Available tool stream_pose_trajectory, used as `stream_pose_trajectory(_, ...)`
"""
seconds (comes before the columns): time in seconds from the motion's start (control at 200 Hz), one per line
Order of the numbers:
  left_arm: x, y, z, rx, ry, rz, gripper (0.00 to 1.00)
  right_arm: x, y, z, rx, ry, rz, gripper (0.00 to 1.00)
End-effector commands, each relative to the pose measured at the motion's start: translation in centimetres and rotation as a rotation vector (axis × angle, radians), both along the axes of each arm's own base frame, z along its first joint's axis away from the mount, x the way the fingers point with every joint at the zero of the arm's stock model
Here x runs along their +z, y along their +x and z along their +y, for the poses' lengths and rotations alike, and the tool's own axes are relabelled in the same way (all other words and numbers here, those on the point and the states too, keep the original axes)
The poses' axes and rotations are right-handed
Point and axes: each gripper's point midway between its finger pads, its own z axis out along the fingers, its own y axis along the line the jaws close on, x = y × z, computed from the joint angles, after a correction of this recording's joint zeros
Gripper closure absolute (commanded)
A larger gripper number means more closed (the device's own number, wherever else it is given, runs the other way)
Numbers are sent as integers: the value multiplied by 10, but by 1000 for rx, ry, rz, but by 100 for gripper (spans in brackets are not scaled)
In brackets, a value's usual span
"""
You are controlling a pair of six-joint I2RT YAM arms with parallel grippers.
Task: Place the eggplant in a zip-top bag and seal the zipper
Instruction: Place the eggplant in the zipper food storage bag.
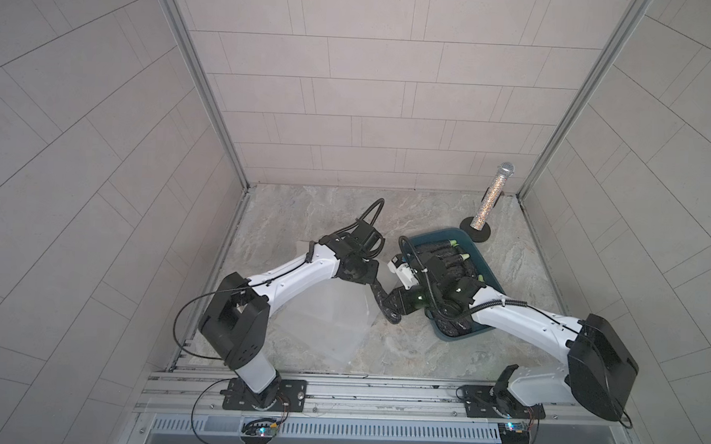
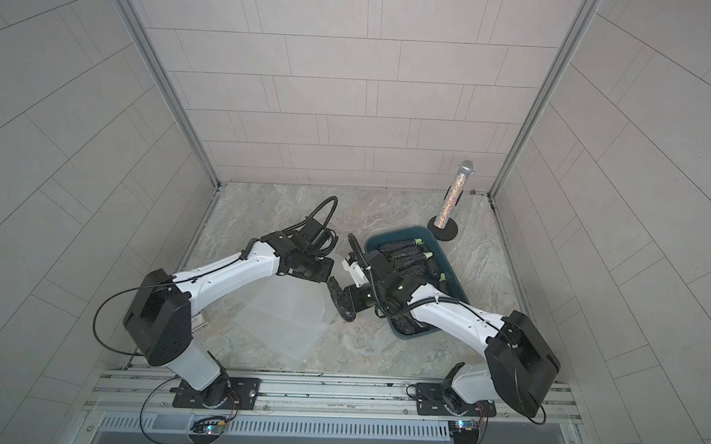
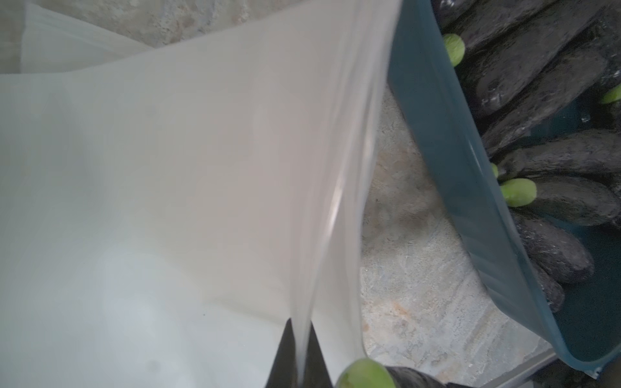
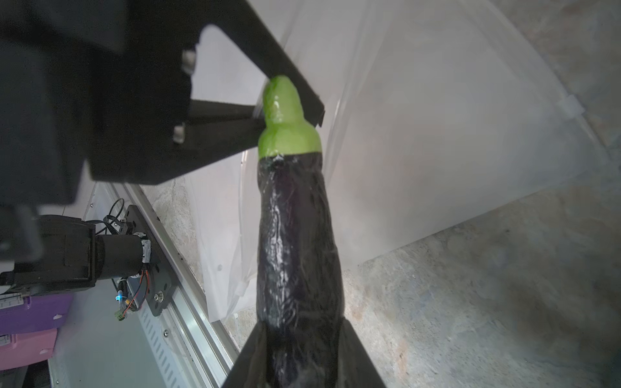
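Two grips: left gripper [image 3: 300, 339] pinches bag [image 3: 168, 174], right gripper [image 4: 302, 339] clamps eggplant [image 4: 295, 235]; box label [image 4: 9, 300] illegible.

Tiled booth, stone desk [image 1: 305, 212].
Pale tiled walls [image 1: 372, 87] meet at aluminium posts [image 1: 204, 101]; the desk is veined beige, evenly lit, a metal rail [image 1: 379, 393] along its front.

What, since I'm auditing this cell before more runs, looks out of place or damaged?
Only the glittery microphone stands out: upright on a round black base beside the teal bin, unrelated to bagging. Nothing looks spilled or damaged.
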Motion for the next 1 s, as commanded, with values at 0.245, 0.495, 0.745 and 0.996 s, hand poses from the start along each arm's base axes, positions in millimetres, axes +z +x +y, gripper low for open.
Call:
stream_pose_trajectory(0.245, 17, -13, 1, -46, -43, -48, 100, -2, 22, 0, -110, -19, 84, 93)
stream_pose_trajectory(0.495, 18, -24, -11, -89, -92, -22, 100, 6, 40, 2, -183, -7, 94, 92)
stream_pose_trajectory(0.745, 30, -34, -27, -109, -185, -2, 100, 4, 58, 5, -239, -30, 88, 92)
stream_pose_trajectory(0.996, 44, -36, -36, -102, -262, 7, 100, 10, 80, 12, -328, 34, 52, 91)
